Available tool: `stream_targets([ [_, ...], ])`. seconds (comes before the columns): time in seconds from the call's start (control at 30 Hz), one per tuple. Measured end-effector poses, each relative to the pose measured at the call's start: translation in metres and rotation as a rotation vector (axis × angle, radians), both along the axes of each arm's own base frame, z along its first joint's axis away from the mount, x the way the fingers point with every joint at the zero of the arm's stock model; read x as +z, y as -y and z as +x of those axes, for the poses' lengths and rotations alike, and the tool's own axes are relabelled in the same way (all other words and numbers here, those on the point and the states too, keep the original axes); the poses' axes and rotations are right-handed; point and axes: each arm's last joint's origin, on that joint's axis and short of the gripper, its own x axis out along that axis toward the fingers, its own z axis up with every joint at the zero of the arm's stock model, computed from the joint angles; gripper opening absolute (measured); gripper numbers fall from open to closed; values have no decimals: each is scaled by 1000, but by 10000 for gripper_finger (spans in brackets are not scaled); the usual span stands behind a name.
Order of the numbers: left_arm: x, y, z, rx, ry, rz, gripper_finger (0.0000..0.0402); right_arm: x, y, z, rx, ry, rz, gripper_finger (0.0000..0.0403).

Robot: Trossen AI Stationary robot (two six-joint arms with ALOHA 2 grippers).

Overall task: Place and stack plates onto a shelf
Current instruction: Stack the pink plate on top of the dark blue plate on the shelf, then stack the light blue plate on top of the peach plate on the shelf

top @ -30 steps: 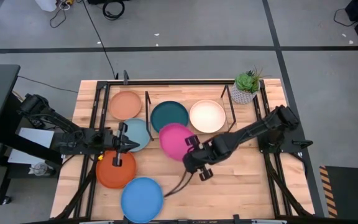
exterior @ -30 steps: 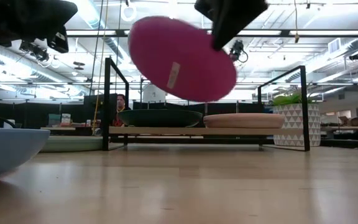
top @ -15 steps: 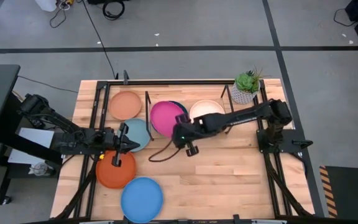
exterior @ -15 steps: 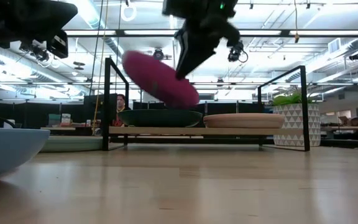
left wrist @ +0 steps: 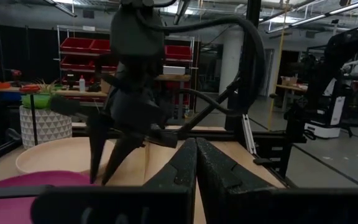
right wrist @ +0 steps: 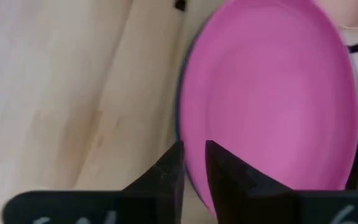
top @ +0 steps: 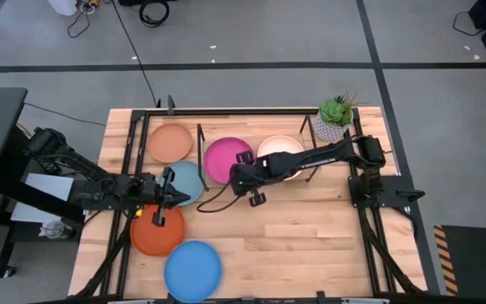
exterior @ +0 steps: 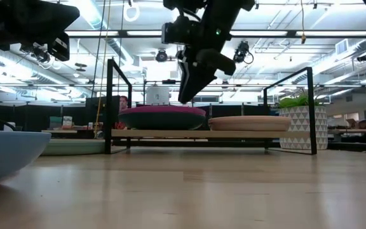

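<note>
**Q:** The shelf (top: 310, 139) — where is it, and what sits on it?

**A:** It stands along the far edge of the table (top: 310, 236). The magenta plate (top: 224, 159) lies on its left half, atop the dark teal plate (exterior: 164, 121), whose rim shows beneath it in the low view. The cream plate (top: 278, 149) fills the right half.

**Q:** And the right gripper (top: 241, 169)?

**A:** It hangs at the magenta plate's near rim. Its fingers (right wrist: 166, 171) are nearly pressed together, a thin gap between them, tips at the plate's edge; whether they pinch it cannot be told.

**Q:** The left gripper (top: 178, 197)?

**A:** Near the left edge, over the light teal plate (top: 189, 179), fingers pressed together on nothing.

**Q:** Any writing?

**A:** None readable.

**Q:** What else is around?

**A:** The blue plate (top: 192, 268) at the near edge, the orange plate (top: 154, 235) just beyond it, the peach plate (top: 170, 141) toward the far-left corner, and a potted plant (top: 335, 117) at the far-right corner. A person (exterior: 123, 102) shows in the room behind.
</note>
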Motion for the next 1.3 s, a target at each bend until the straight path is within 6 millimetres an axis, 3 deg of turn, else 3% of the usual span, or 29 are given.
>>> stream_targets([
  [0.13,0,0,0,0,-1,1,16,13,-9,0,0,30,-21,92],
  [0.27,-1,0,0,0,-7,3,16,21,-36,2,120,60,69,97],
  [0.43,-1,0,0,-5,-15,-20,16,21,-73,7,273,136,240,97],
  [0.57,-4,0,1,-9,-40,-32,16,13,-93,7,292,131,263,99],
  [0.73,-12,1,2,-14,-117,-44,16,4,-103,-8,175,29,200,99],
  [0.9,-11,1,1,-14,-108,-51,16,-19,-108,-30,59,-65,106,96],
  [1.3,-5,0,1,-56,-71,-320,16,-44,-130,-90,126,179,117,96],
])
